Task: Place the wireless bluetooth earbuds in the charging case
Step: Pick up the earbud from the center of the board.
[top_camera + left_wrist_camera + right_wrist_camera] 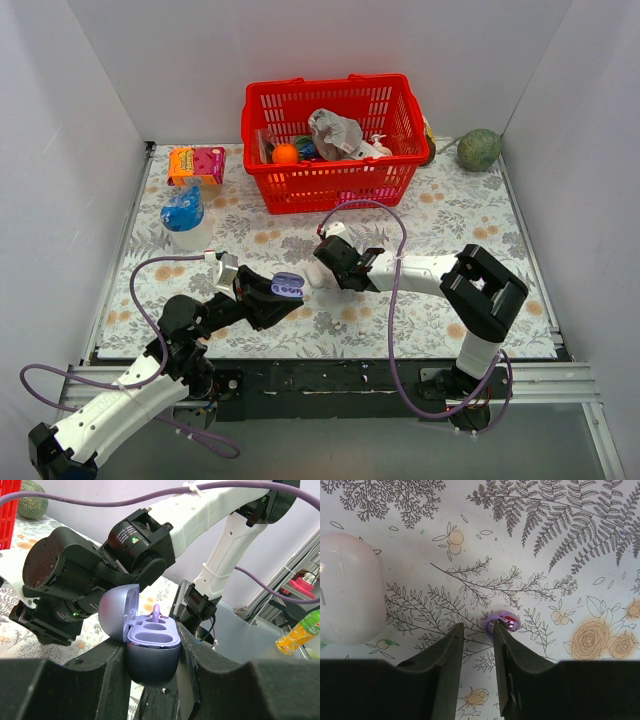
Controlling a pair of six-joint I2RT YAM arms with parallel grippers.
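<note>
Floral tabletop (450, 215) carries one purple earbud (506, 622) at the tips of the right fingers (445, 655), which stand slightly apart grasping nothing, near a white oval case (347, 590), while the left fingers (95, 680) clamp the open charging case (150, 655).

A flower-printed cloth (450, 215) covers the worktop between plain white walls. At its far side stands a red plastic basket (330, 188) with slotted walls. Inside it lie an orange ball (285, 153), a blue item (306, 150) just beside the ball, and a crumpled grey wad (335, 132) towards the middle. Left of the basket, apart from it, lies an orange and pink box (196, 165). Nearer than the box stands a clear cup with a blue top (185, 215). A round green fruit (480, 150) sits in the far right corner. Off the worktop, the left wrist view shows a tilted orange bottle with a green label (300, 632).
</note>
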